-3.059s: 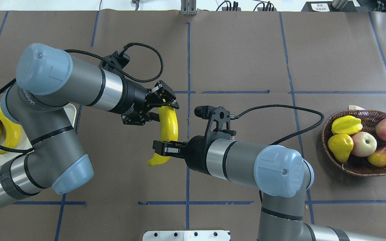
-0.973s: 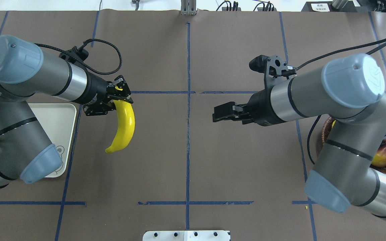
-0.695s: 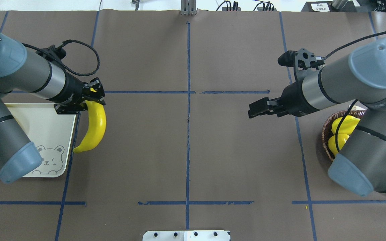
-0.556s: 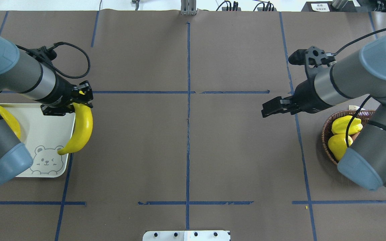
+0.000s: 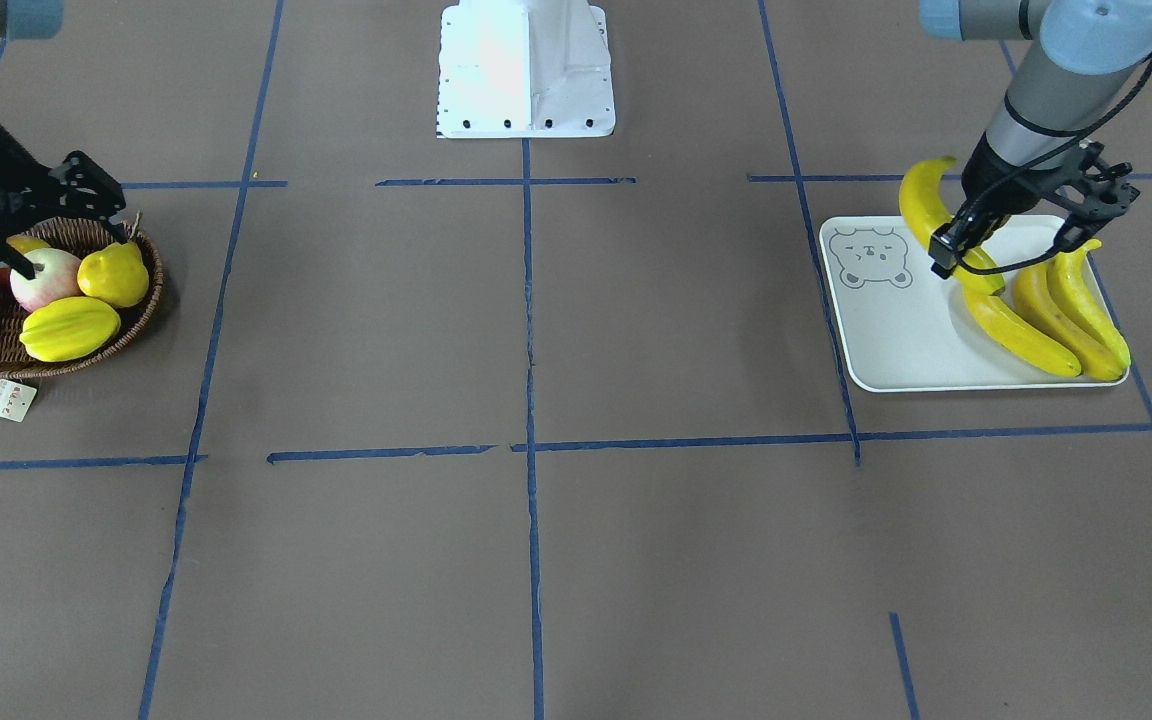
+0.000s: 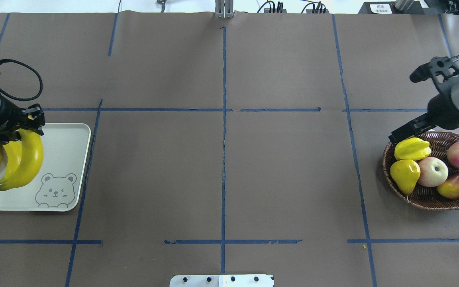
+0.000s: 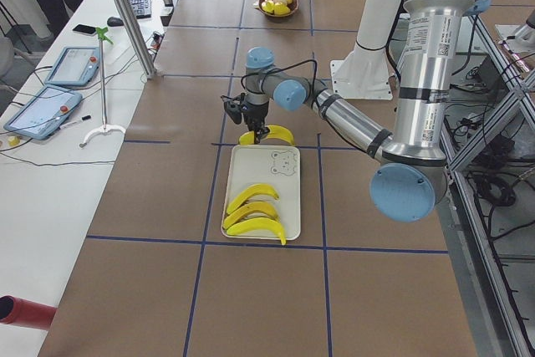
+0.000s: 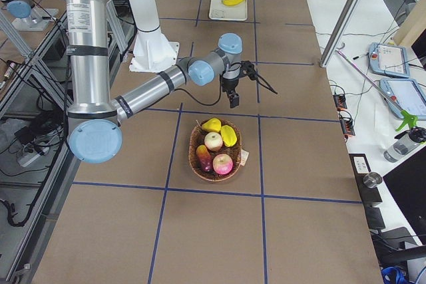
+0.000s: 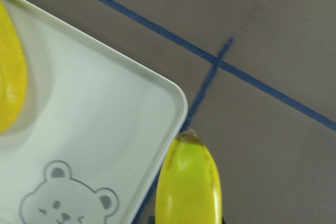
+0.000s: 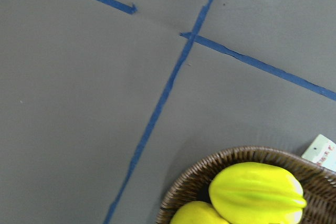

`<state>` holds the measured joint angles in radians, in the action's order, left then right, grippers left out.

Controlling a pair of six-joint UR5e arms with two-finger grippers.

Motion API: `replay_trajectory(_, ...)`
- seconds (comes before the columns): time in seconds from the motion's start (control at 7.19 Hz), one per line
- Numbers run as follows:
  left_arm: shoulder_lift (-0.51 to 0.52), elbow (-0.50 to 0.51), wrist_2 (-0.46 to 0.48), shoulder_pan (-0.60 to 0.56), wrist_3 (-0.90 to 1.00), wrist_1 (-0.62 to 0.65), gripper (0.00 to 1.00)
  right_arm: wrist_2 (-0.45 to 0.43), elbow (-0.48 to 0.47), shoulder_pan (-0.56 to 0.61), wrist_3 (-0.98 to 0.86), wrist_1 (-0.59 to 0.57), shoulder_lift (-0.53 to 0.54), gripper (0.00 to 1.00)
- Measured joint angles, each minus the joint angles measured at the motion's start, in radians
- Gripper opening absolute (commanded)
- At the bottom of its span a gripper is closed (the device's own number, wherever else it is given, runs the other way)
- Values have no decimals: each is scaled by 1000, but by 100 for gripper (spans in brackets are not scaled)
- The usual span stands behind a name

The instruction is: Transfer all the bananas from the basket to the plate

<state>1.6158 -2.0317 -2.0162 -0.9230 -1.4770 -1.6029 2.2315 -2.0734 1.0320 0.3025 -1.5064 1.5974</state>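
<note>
My left gripper (image 6: 21, 126) (image 5: 971, 262) is shut on the upper end of one yellow banana (image 6: 28, 161) (image 5: 926, 205) (image 9: 190, 182). The banana hangs over the plate (image 6: 68, 159) (image 5: 896, 340), a pale tray with a bear drawing. Three more bananas (image 5: 1046, 315) (image 7: 253, 211) lie side by side on the plate, beside the held one. At the far right my right gripper (image 6: 397, 136) (image 5: 76, 255) stands open and holds nothing, just over the rim of the wicker basket (image 6: 424, 199) (image 5: 141, 300). No banana shows in the basket.
The basket holds a starfruit (image 6: 412, 148), a pear (image 6: 405, 173), two apples and a mango. A paper tag (image 5: 2, 398) hangs off its rim. Blue tape lines cross the brown table cover. The robot's white base plate (image 5: 524, 70) sits at the middle.
My left arm has carried the banana leftward from the table's middle to over the plate. My right arm, after letting the banana go, has drawn back rightward to the basket.
</note>
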Motion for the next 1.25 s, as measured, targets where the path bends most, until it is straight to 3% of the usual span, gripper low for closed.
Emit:
replay_trajectory(0.42, -20, 189, 11, -27, -243, -280, 3, 38, 16, 72, -126, -1, 53, 100)
replay_trajectory(0.83, -21, 314, 68, -29, -311, -407, 14, 42, 18, 77, -133, 0, 58, 100)
replay_trajectory(0.97, -20, 352, 90, -27, -334, -451, 48, 42, 18, 77, -134, 0, 58, 100)
replay_trajectory(1.11, -19, 385, 100, -25, -341, -487, 99, 42, 18, 76, -134, 0, 57, 100)
replay_trajectory(1.25, -20, 402, 104, -26, -333, -512, 100, 42, 17, 77, -134, 0, 58, 100)
